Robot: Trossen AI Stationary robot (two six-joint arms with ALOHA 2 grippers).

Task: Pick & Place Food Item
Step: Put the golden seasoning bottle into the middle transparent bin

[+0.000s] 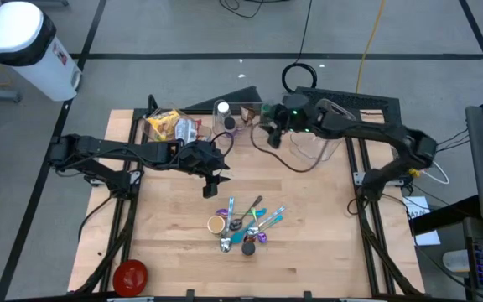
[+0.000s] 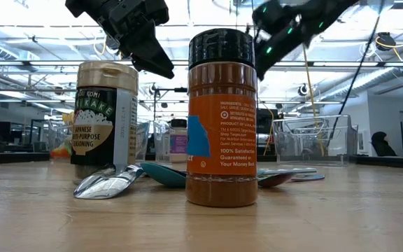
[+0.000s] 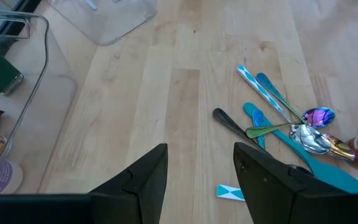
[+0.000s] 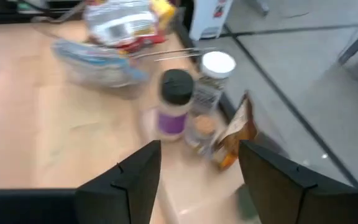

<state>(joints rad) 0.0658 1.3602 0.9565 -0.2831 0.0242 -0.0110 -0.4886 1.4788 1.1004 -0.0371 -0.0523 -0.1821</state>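
Several food items stand at the table's far edge: a purple jar with a black lid [image 4: 173, 106], a white-lidded jar [image 4: 211, 78] and an orange snack pouch [image 4: 234, 134]. A bag of snacks [image 1: 170, 126] lies to their left. My right gripper [image 1: 271, 132] hangs open in the air just right of the jars, with nothing between its fingers. My left gripper [image 1: 212, 180] hovers open over the table's middle, holding nothing. Near the front, an orange spice bottle [image 2: 222, 119] and a seasoning jar [image 2: 107, 122] stand upright on their bases.
A pile of spoons and other utensils [image 1: 250, 222] lies in front of my left gripper, beside the spice bottle. A clear plastic bin [image 1: 317, 147] sits at the far right under the right arm. A red round object [image 1: 130, 275] rests at the near left corner.
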